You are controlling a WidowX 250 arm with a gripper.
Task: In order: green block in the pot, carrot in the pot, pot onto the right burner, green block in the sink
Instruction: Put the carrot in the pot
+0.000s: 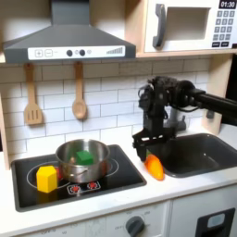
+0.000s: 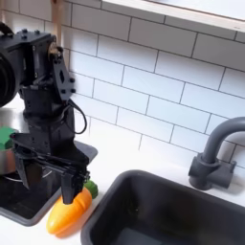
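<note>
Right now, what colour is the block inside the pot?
Green block, clearest in the first exterior view.

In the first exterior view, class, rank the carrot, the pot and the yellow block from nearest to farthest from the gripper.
1. Carrot: just below the gripper, on the counter beside the sink.
2. Pot: on the cooktop, toward the first exterior view's left, with the green block inside.
3. Yellow block: at the cooktop's far-left edge, in front of the pot.

Carrot [image 1: 154, 168] on white counter [image 1: 139, 196]
</note>
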